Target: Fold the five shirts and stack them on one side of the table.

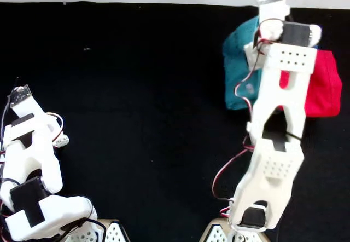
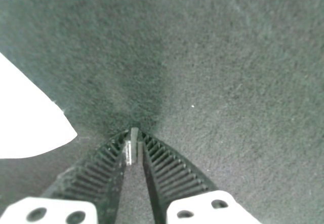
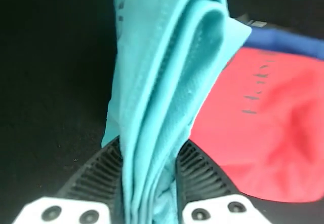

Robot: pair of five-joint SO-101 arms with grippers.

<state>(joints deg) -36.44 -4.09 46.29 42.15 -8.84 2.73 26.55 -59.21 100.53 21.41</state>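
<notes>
Right tool (image 3: 149, 155) clamped on folded teal fabric shirt (image 3: 162, 82), beside folded red shirt (image 3: 268, 133) and dark blue shirt (image 3: 286, 39). Left tool (image 2: 133, 144) closed, empty. Judgement: stacking under way, incomplete.

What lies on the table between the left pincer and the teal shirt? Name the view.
Nothing but bare black table: the high view shows that stretch between the left pincer and the teal shirt, which the right pincer grips.
</notes>
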